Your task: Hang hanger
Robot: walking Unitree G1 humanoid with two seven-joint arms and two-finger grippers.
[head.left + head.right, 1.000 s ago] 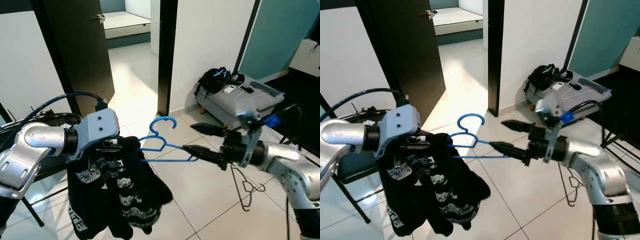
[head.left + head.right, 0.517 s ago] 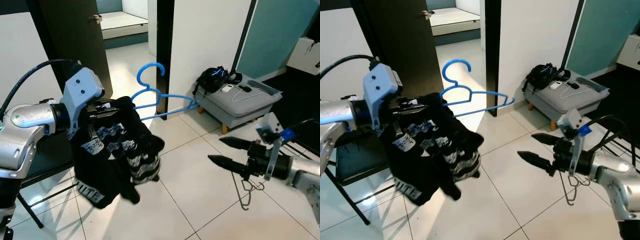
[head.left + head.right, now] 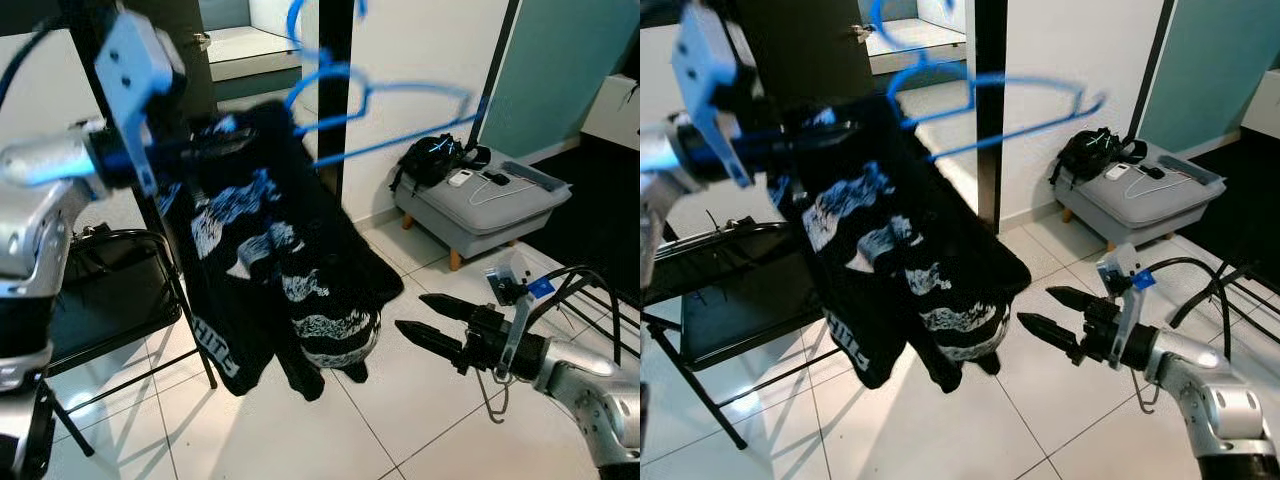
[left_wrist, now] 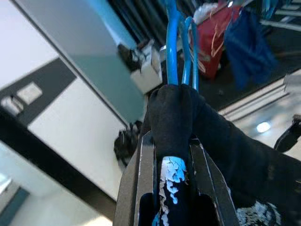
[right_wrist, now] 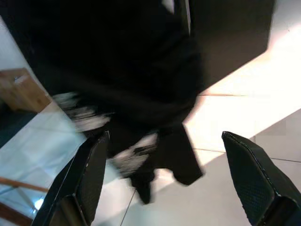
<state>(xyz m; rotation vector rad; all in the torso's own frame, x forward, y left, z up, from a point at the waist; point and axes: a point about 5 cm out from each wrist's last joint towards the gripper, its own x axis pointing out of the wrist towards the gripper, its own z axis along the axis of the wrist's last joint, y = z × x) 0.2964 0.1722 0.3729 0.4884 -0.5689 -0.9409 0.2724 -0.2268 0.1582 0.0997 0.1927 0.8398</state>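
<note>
The left gripper [image 4: 171,155] has swung up high on the robot's left since a second ago, when it sat at chest level in front of the body. Its two black fingers [image 4: 138,179] are pinched on the fold of a black garment with white print [image 3: 270,250], which drapes over the blue hanger [image 3: 385,110]. In the left wrist view the cloth is squeezed between the fingers and the blue wire of the hanger rises just beyond them.

The hanger now sits near the top of the head views, blurred, its hook [image 3: 905,15] reaching the upper edge and its long bar stretched toward the white wall [image 3: 420,60] beside the dark door frame [image 3: 987,110]. A second ago it lay low, with its far end touching the right gripper's fingertips; half a second ago it had risen clear of them. The garment hangs down from the raised arm in front of the folding chair [image 3: 110,290], its lower hem loose above the tiled floor [image 3: 350,420].

The right gripper [image 3: 425,320] has dropped low and to the robot's right and no longer touches the hanger. Its fingers [image 5: 256,174] are spread wide with nothing between them, pointing toward the hanging garment and only a little way from it.

Behind it stand a grey footstool [image 3: 485,205] with a black bag [image 3: 430,160] against the wall, and a wire hanger [image 3: 1143,385] lying on the tiles near the right arm.
</note>
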